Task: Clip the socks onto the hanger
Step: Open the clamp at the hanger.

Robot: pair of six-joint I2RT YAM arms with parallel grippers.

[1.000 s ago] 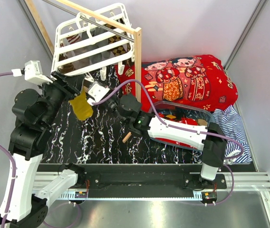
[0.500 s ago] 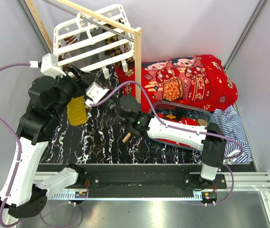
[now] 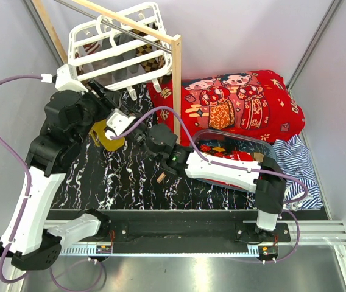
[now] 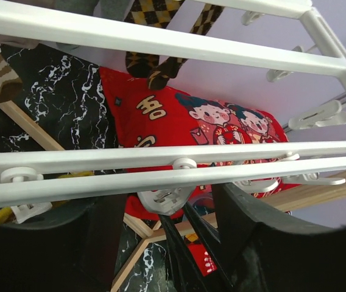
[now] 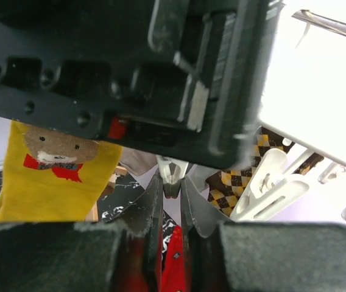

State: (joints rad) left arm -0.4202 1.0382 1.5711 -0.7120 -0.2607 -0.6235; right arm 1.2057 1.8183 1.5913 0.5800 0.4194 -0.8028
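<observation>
Looking up through the left wrist view, where did the left gripper stand? Ana asked.

Its fingers were wide apart, Tomas said, one on each side of a white clip that hung under a bar of the hanger. They gripped nothing, and I saw no contact with the clip.

And the right gripper?

Its fingers were almost together. The mustard sock hung in the air just beside them, below the near side of the hanger. But I judged that they held the white clip by its lower end, though the pinch itself was not clear. An argyle sock was hanging from the frame farther back.

How should this step be done well, in your opinion?

The left fingers needed to press the two wings of that clip squarely, so that its mouth opened fully and the frame did not swing away. Then the right arm should bring the edge of the sock deep into the mouth, not only a tip of the cloth. I would release the clip first and the sock second. The risk, I think, was that the light hanger tilted under the push and the clip slipped out from between the fingers.
</observation>
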